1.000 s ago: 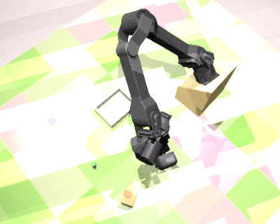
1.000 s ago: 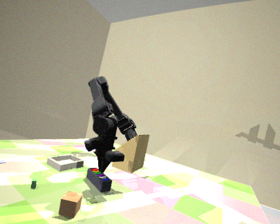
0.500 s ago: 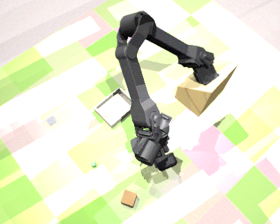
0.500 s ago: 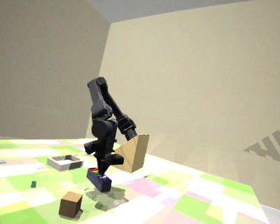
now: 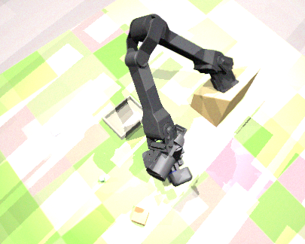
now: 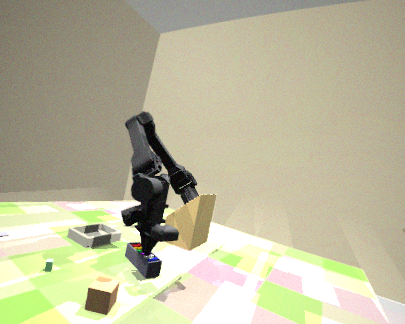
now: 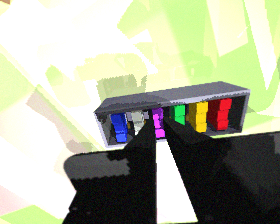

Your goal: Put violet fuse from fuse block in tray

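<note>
The dark fuse block (image 6: pixel 136 262) (image 7: pixel 191 91) stands under my gripper; in the top view the arm hides most of it. The violet fuse (image 7: pixel 159 131) sits in its slot between the white fuse (image 7: pixel 137 120) and the green fuse (image 7: pixel 179 114). My gripper (image 7: pixel 158 121) (image 6: pixel 146 251) points down into the block, its narrow fingertips on either side of the violet fuse and seemingly pressed on it. Any fine gap there is too small to see. The grey tray (image 5: pixel 114 129) (image 6: pixel 81 240) stands apart from the block, with no fuse visible in it.
The blue fuse (image 7: pixel 119 127), yellow fuse (image 7: pixel 198 116) and red fuse (image 7: pixel 222 114) stand in the same block. A wooden cube (image 5: pixel 140 218) (image 6: pixel 102 299) and a small green object (image 5: pixel 103 178) (image 6: pixel 49 265) lie away from it. The arm stands on a wooden wedge (image 5: pixel 211 103) (image 6: pixel 200 225).
</note>
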Motion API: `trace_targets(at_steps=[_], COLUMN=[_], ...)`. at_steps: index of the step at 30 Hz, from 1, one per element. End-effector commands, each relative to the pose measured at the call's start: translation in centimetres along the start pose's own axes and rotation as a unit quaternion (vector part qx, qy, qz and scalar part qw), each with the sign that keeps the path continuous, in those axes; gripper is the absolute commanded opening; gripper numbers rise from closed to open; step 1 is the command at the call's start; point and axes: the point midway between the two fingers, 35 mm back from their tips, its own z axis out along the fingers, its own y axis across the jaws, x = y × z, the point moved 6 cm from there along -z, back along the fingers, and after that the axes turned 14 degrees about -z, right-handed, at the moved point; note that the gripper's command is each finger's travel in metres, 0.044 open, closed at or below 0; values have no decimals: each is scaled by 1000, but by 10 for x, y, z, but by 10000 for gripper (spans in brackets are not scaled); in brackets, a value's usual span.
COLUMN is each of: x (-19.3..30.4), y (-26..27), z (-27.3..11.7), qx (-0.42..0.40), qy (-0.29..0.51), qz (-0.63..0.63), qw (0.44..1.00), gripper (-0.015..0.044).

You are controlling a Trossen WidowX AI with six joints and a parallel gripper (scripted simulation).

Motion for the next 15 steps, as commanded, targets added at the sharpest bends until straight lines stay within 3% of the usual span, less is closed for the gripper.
trace_targets(at_steps=[1, 15], x=[0, 0], y=[0, 0], z=[0, -4], qx=[0, 0], qy=[0, 0], qz=[0, 0], qw=[1000, 1000], gripper=[16, 0])
